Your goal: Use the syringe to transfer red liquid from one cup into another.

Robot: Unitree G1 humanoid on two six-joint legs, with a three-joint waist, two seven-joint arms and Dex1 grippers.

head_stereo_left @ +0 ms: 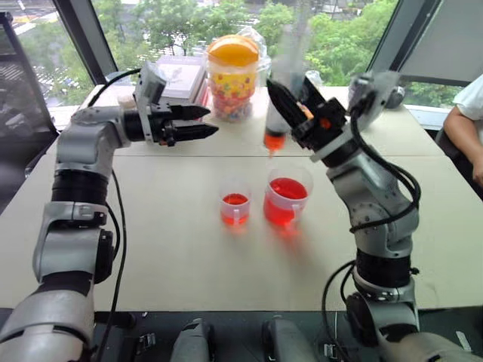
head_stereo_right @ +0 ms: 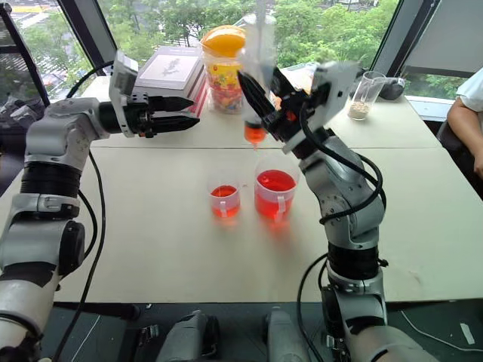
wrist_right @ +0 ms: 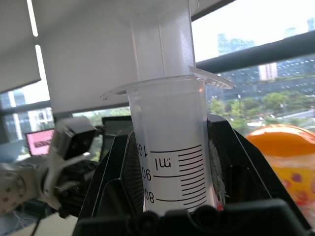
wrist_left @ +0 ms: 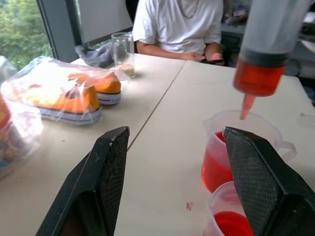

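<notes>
Right tool (head_stereo_left: 290, 102) raised, pinching syringe (head_stereo_left: 278, 113) upright; left tool (head_stereo_left: 198, 122) level, spread

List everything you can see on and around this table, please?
syringe: one, clear, red liquid low in barrel, above the wider cup
measuring cup: one, clear, red-filled, table centre
smaller cup: one, clear, red-filled, beside it
candy jar: one, orange lid, far side
books: stack, white, beside the jar
shoes: pair, orange, bagged
glass: one, clear, far corner
person: one, white shirt, seated
left gripper: black, open, empty
right gripper: black, gripping the syringe
</notes>
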